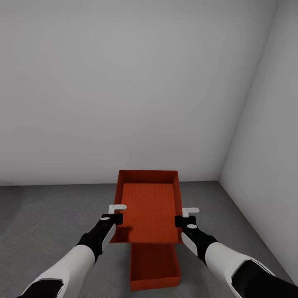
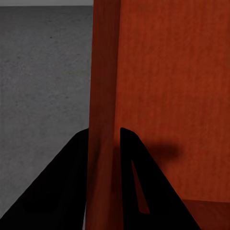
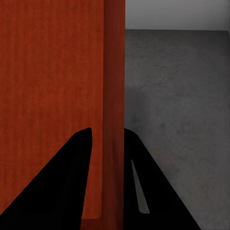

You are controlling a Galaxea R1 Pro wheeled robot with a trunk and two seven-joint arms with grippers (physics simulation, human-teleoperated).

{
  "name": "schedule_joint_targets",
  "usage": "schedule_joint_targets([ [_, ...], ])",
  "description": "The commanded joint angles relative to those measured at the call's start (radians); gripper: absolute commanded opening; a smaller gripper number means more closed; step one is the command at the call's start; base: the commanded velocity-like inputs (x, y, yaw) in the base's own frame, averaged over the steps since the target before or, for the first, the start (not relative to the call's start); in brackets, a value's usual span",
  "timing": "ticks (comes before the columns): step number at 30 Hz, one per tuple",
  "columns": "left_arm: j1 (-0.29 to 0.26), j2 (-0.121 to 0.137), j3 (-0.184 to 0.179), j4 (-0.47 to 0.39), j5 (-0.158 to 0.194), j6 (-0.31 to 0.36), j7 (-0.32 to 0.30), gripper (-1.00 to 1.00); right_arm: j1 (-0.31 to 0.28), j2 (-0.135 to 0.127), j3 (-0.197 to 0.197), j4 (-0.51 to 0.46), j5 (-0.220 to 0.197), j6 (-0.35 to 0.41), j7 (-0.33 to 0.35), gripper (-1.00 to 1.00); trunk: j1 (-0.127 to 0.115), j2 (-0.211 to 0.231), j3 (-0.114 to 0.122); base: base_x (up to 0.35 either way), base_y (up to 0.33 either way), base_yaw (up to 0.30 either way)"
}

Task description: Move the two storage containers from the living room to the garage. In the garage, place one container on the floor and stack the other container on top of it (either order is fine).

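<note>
**Second container held over the first in the garage corner**

The garage's white walls [image 1: 124, 82] meet at the far right, above the dark grey concrete floor [image 1: 49, 215]. On that floor, near the robot, sits 1 orange-red container [image 1: 155, 271]. The other container [image 1: 150, 207] is held above it, its near end overlapping the lower one, apparently for stacking, though it reaches farther away, so it looks to need drawing nearer before lowering.

The left end effector [image 1: 117, 210] is clamped on the held container's left wall, 1 finger inside and 1 outside. The right end effector [image 1: 188, 212] pinches the right wall likewise. Gripping opposite walls keeps the thin-walled tub level and centred between the arms.
</note>
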Motion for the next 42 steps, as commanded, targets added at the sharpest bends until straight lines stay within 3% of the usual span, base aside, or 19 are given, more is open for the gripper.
schedule_joint_targets([
  [1, 0.0, 0.045, -0.005, 0.01, -0.006, 0.007, 0.007, -1.0, -0.002, 0.0, -0.012, -0.003, 0.006, -0.029, 0.0, -1.0, 0.001, -0.002, -0.004, 0.0, 0.0, 0.0],
  [42, 0.0, 0.045, -0.005, 0.011, -0.006, 0.007, 0.007, -1.0, -0.002, 0.0, -0.012, -0.003, 0.006, -0.029, 0.0, -1.0, 0.001, -0.002, -0.069, 0.0, 0.0, 0.0],
])
